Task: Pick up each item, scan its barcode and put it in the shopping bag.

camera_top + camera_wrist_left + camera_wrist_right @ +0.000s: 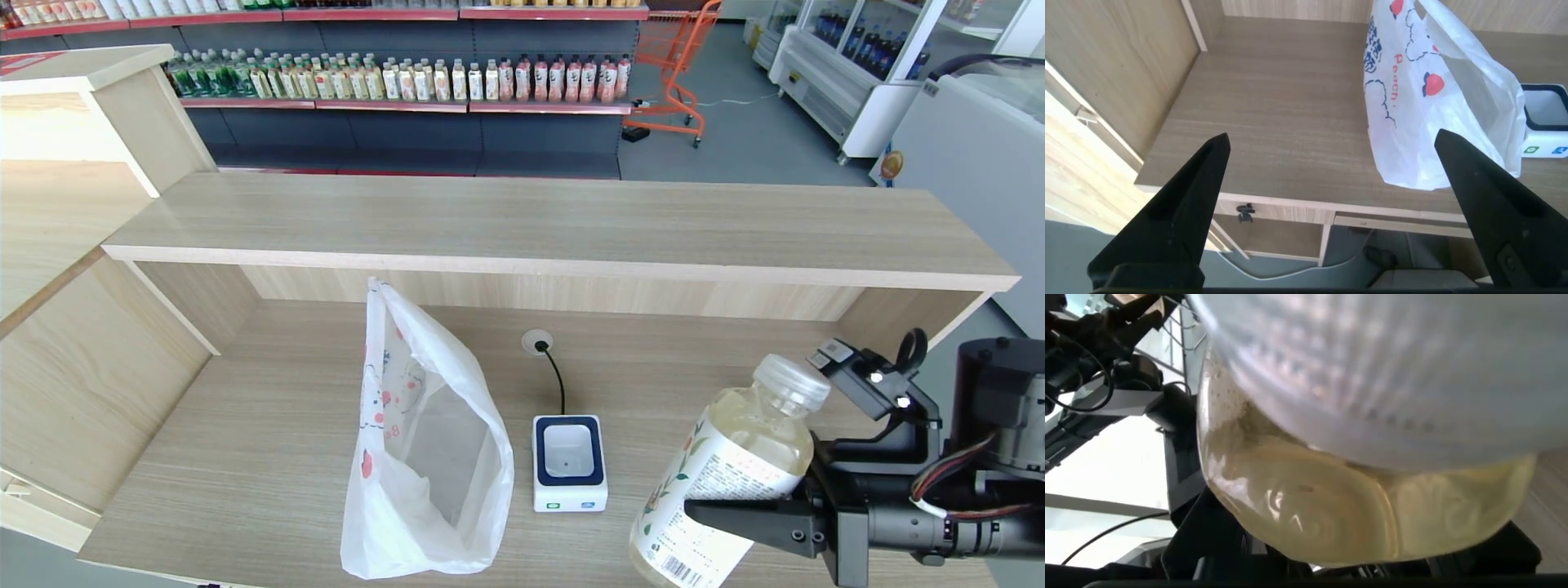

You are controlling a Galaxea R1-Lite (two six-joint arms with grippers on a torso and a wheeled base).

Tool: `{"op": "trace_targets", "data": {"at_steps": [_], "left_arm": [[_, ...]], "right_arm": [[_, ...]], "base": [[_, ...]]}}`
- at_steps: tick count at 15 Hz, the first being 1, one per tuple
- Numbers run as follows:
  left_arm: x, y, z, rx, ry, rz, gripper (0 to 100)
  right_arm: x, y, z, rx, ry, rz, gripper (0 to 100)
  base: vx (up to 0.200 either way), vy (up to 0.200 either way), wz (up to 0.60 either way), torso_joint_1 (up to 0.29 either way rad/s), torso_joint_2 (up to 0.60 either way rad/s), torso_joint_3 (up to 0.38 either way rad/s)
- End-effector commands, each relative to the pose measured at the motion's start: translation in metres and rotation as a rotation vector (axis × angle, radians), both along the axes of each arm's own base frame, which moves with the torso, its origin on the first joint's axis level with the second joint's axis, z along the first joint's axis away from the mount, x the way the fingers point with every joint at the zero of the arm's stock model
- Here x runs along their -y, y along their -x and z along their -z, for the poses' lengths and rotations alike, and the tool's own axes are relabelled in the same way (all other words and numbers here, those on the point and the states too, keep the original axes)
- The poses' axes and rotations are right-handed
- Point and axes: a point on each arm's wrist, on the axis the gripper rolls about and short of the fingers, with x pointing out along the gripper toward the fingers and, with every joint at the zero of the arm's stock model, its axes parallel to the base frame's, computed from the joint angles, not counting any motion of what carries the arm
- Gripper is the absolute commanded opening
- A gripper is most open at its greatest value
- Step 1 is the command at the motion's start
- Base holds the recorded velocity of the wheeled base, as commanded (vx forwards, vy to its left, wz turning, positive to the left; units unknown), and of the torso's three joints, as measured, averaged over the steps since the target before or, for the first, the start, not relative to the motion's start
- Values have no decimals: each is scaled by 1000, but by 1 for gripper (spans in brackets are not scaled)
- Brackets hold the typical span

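- Bottle (735, 474) of pale yellow drink sits closest, pinched around its body by the right claw (735, 502). It is tilted, with the whitish cap up and away and the base low toward the robot's left. A barcode shows on the white flowered label near the base. From the right wrist the cap and the liquid behind it (1372, 498) loom very close.
- Wooden counter (245, 457) spreads out under and left of the right claw. A raised ledge (555, 220) runs along its far side, with side walls at both ends.
- Store shelving (392, 82) lined with drink bottles stands well beyond the ledge. An orange cart (678, 65) and white chest coolers (857, 73) stand far beyond the right claw.
- Shopping bag (424, 457), white plastic with red fruit prints, stands upright and gaping, well to the left of the right claw. From the left wrist it (1429, 106) appears beyond the left claw, toward the robot's right.
- Left claw (1327, 220) is spread wide with nothing in it. It hangs off the counter's near left edge, apart from the bag.
- Barcode scanner (569, 461), a white box with a dark blue frame around its window, lies flat between the held bottle and the bag, just beside the bag.
- Black cable (557, 376) runs from the scanner's far side to a round port (536, 341) in the counter.
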Motion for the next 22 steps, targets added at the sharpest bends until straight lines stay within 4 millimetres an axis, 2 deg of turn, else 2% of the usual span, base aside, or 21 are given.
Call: {"op": "trace_targets", "data": {"at_steps": [1, 10, 12, 14, 16, 19, 22], "left_arm": [[0, 0, 0, 0, 0, -2, 100], [0, 0, 0, 0, 0, -2, 100], [0, 0, 0, 0, 0, -1, 100], [0, 0, 0, 0, 0, -1, 100], [0, 0, 0, 0, 0, -1, 100], [0, 0, 0, 0, 0, -1, 100], [0, 0, 0, 0, 0, -2, 100]], "right_arm": [[-1, -2, 2, -4, 5, -3, 0], [3, 2, -8, 68, -3, 13, 0], [14, -6, -10, 225, 73, 118, 0], [52, -21, -15, 524, 274, 321, 0], [73, -28, -22, 690, 377, 444, 0], [76, -29, -29, 883, 467, 475, 0], [76, -20, -27, 940, 502, 449, 0]], "base": [[0, 0, 0, 0, 0, 0], [0, 0, 0, 0, 0, 0], [0, 0, 0, 0, 0, 0], [0, 0, 0, 0, 0, 0], [0, 0, 0, 0, 0, 0], [0, 0, 0, 0, 0, 0], [0, 0, 0, 0, 0, 0]]}}
